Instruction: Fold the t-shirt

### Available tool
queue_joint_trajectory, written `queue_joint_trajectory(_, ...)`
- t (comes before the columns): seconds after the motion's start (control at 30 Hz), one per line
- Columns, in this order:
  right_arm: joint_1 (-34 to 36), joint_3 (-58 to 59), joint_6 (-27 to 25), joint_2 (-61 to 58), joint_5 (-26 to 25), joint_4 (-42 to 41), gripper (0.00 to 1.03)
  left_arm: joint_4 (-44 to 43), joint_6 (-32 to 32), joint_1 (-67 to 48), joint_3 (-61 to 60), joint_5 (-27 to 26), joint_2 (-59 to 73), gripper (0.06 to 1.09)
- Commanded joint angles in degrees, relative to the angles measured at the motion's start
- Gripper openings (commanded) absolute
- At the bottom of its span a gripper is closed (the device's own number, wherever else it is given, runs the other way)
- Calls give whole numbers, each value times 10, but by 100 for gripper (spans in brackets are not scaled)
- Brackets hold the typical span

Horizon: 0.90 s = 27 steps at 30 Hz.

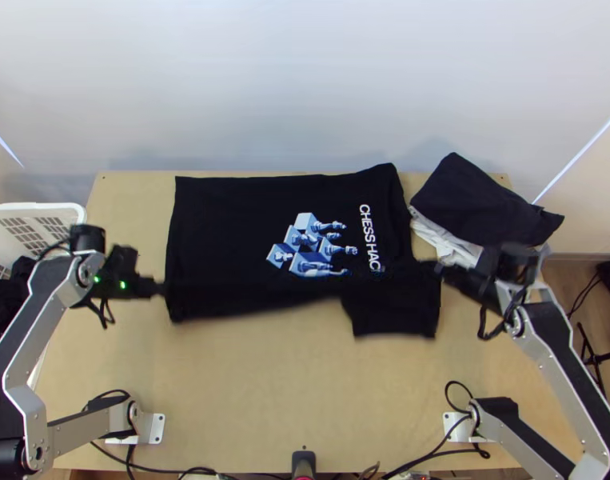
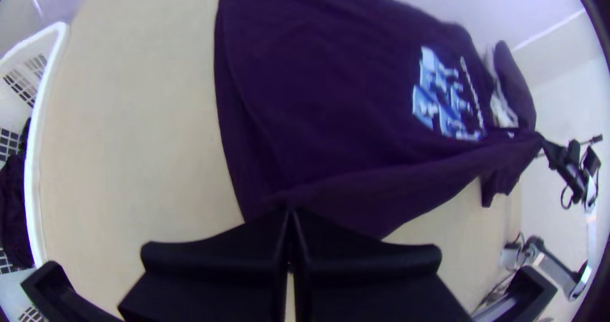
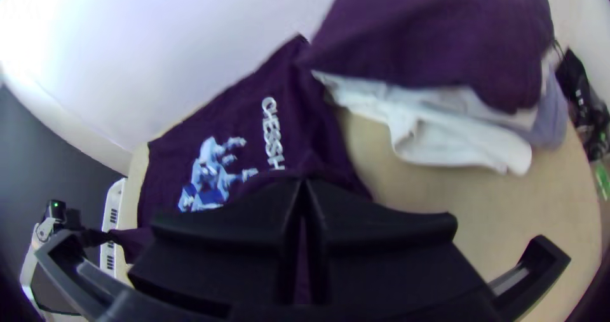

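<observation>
The black t-shirt (image 1: 225, 232) lies sideways across the table, its blue and white print facing up and its near side lifted between the grippers. My left gripper (image 1: 162, 290) is at the shirt's left edge; in the left wrist view the left gripper (image 2: 290, 213) is shut on the cloth of the t-shirt (image 2: 343, 87). At the right end, beside the lettering, stands my right gripper (image 1: 439, 270). The right wrist view has the right gripper (image 3: 303, 183) shut on a raised fold of the t-shirt (image 3: 254, 106). A sleeve hangs down toward the near side.
A pile of folded clothes (image 1: 480, 204), dark on top of white, lies at the table's far right, close to the shirt. A white basket (image 1: 33, 210) with dark cloth stands off the left side. Bare wood (image 1: 257, 384) stretches between the shirt and the near edge.
</observation>
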<state>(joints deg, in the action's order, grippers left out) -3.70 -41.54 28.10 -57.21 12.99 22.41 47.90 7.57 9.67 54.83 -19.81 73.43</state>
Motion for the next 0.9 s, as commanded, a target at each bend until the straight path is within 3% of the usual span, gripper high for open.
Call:
queue_joint_trajectory(0.0, -28, -89, -83, 3, -23, -168, 3, -193, -181, 3, 60, -12, -10, 9)
queue_joint_trajectory(0.13, -32, -129, -104, -25, -27, -294, 3, -314, -255, 9, 91, 16, -2, 9)
queue_joint_trajectory(0.27, -29, -204, -111, -59, -50, -345, 3, -381, -274, 9, 121, 57, -4, 9)
queue_joint_trajectory(0.57, -28, -311, -154, -2, -53, -369, 3, -530, -278, 76, 132, 127, -86, 9)
queue_joint_trajectory(0.77, -33, -282, -164, 119, -41, -372, 3, -635, -274, 140, 136, 177, -179, 9)
queue_joint_trajectory(0.87, -36, -255, -163, 199, -30, -348, 3, -635, -283, 158, 143, 177, -240, 9)
